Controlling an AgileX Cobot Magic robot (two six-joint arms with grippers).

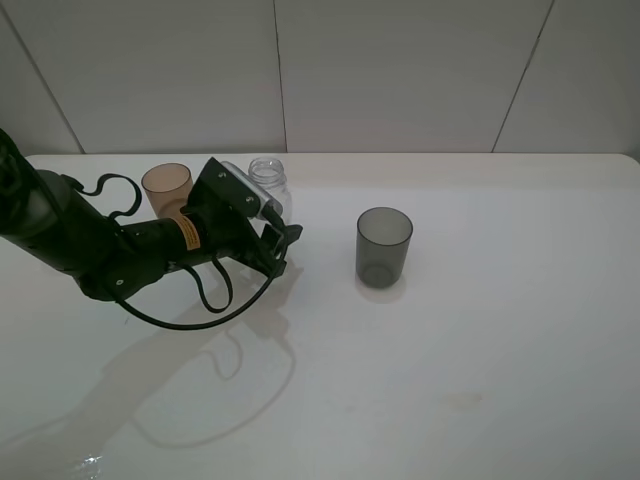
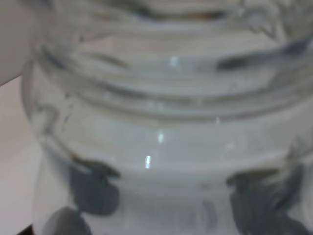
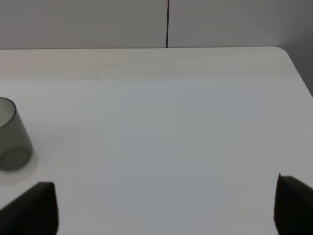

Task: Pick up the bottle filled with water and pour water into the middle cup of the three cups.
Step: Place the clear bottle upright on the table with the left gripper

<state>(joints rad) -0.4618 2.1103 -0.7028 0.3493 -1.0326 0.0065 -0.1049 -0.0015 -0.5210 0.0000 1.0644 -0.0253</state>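
The clear bottle [image 1: 267,180] stands at the back left, only its open threaded neck showing above my left gripper [image 1: 282,246]. In the left wrist view the bottle [image 2: 166,127] fills the frame, with dark finger shapes [image 2: 93,191] blurred at either side of it; I cannot tell whether they grip it. A pale brown tumbler [image 1: 167,188] stands left of the bottle. The smoky grey tumbler [image 1: 384,247] stands to the right and shows in the right wrist view [image 3: 11,137]. The amber middle cup is hidden. My right gripper [image 3: 166,210] is open and empty.
The white table [image 1: 480,380] ends at a tiled wall behind. The left arm's black cable loops [image 1: 215,300] hang over the table in front of the gripper. The table's right corner [image 3: 281,51] shows in the right wrist view.
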